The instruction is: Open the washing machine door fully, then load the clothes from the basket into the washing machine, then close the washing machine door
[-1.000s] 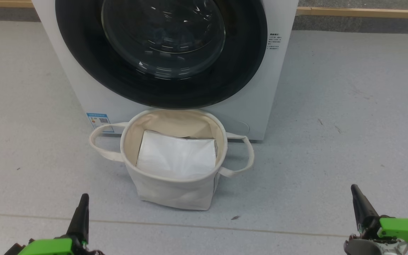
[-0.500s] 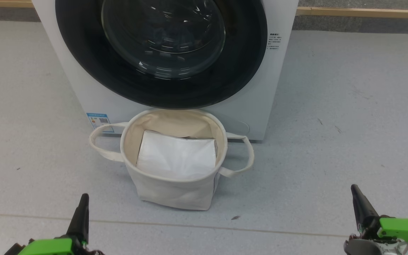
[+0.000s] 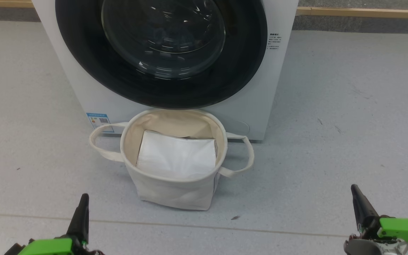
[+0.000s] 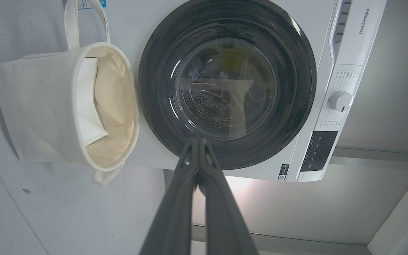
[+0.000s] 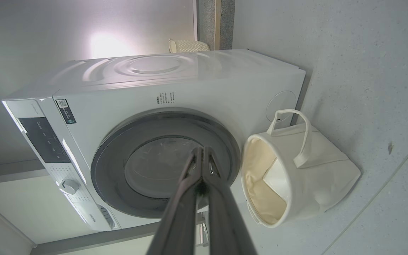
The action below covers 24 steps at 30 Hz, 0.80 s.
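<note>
The white washing machine stands ahead with its round black-rimmed door flat against its front. Right before it sits the cream canvas basket, holding a flat white sheet; the clothes are out of view. My left gripper rests shut at the lower left, well short of the basket. At the lower right my right gripper is shut too. In the left wrist view the left gripper has its fingers pressed together, pointing at the door. The right gripper points likewise at the door, beside the basket.
Grey floor spreads on both sides of the machine. A wooden skirting strip runs along the back wall. The control panel with a white dial sits above the door. A small dark speck lies on the floor near the basket.
</note>
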Motion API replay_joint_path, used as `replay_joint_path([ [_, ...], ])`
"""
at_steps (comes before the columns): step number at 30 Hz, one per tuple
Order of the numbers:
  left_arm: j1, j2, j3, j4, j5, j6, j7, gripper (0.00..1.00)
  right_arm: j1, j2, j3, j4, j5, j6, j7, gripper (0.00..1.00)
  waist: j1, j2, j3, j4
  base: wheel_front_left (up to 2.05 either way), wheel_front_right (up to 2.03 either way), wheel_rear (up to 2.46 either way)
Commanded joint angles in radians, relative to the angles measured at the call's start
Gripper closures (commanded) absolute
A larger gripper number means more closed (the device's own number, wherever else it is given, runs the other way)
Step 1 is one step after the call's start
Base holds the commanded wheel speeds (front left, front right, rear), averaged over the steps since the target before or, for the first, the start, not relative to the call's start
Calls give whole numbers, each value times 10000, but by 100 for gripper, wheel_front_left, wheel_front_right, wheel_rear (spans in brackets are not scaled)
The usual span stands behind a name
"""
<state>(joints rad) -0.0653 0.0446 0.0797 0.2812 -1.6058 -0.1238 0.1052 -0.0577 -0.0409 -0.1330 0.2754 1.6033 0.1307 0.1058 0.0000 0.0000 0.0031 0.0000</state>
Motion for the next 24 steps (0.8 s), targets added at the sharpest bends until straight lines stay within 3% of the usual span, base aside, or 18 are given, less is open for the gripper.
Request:
replay_joint_path([
  [1, -427, 59, 349, -361, -21, -69, 87, 100, -502, -93, 194, -307, 55, 0, 73, 100, 0, 0, 0, 0, 0, 0, 0],
  [24, -427, 58, 351, -362, -20, -69, 88, 100, -502, -93, 195, -307, 55, 0, 73, 100, 0, 0, 0, 0, 0, 0, 0],
])
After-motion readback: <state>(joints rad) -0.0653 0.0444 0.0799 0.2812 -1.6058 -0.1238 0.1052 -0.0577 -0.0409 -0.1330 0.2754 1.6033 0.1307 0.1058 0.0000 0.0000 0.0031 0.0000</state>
